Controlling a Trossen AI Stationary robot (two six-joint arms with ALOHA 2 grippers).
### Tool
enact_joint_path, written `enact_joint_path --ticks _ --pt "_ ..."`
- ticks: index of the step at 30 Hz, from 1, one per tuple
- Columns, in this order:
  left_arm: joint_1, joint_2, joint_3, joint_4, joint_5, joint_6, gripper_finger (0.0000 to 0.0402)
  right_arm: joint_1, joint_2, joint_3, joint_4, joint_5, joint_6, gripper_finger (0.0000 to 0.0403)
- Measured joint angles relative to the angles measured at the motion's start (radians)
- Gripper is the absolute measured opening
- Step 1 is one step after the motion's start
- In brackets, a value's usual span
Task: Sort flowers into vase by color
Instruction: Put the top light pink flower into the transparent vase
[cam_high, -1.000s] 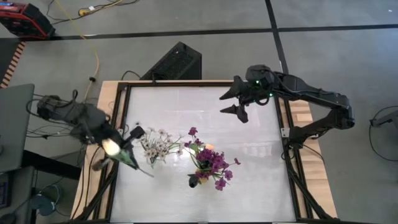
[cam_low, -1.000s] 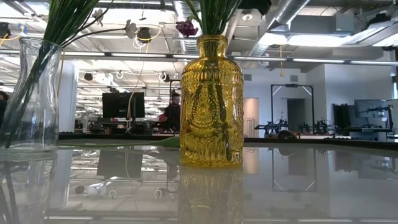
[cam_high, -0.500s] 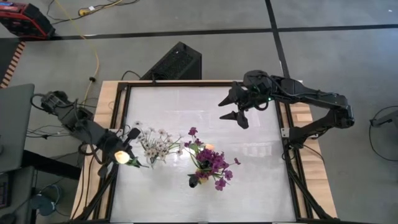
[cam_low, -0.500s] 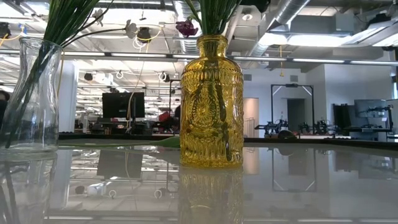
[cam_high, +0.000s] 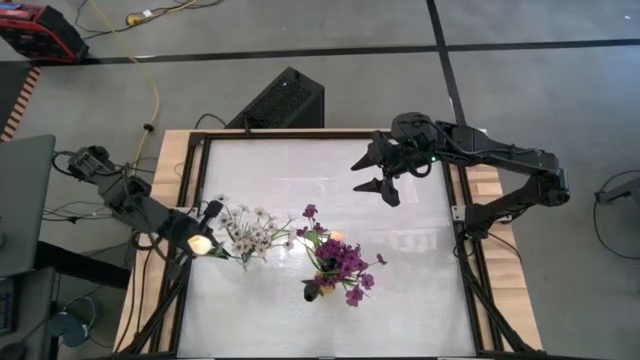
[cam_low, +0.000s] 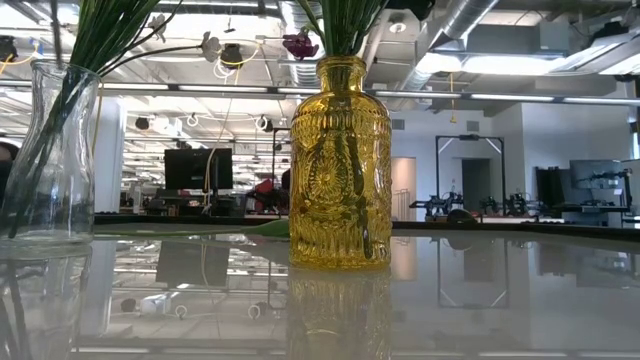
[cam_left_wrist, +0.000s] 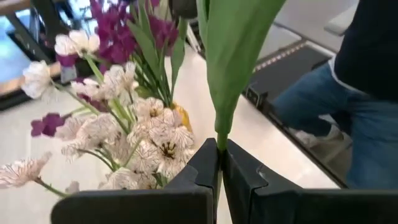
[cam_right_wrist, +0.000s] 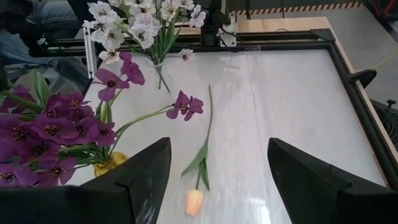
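Tulip (cam_high: 199, 244) is held by its stem in the closed left hand (cam_left_wrist: 220, 163) beside the white-flower vase (cam_low: 55, 150), insertion judged next; right hand (cam_high: 378, 174) is spread wide.

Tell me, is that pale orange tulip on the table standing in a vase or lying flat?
Lying flat. The cream-peach tulip lies loose on the white table, stem stretched out, beside the yellow vase of purple flowers, not in it.
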Motion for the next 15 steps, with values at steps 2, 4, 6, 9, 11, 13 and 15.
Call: enact_joint_path --ticks 2,4,6,9,11,13,15 --pt "0.000 -0.024 -0.021 0.017 0.001 0.008 0.0000 0.000 0.000 0.000 0.002 0.000 0.002 0.0292" --pt "0.000 -0.047 -0.040 0.017 0.000 -0.002 0.0000 0.000 0.000 0.000 0.003 0.000 0.010 0.0292" --pt "0.000 -0.064 -0.054 0.016 0.000 -0.017 0.0000 0.000 0.000 0.000 0.003 0.000 0.013 0.0292" --pt "0.000 -0.083 -0.091 0.024 -0.024 -0.036 0.0000 0.000 0.000 0.000 0.003 0.000 0.015 0.0292" --pt "0.000 -0.094 -0.125 0.035 -0.056 -0.059 0.0000 0.000 0.000 0.000 0.003 0.000 0.016 0.0292" --pt "0.000 -0.097 -0.154 0.035 -0.089 -0.098 0.0000 0.000 0.000 0.000 0.003 0.000 0.016 0.0292" --pt "0.000 -0.096 -0.178 0.037 -0.102 -0.136 0.0000 0.000 0.000 0.000 0.003 0.000 0.016 0.0292"
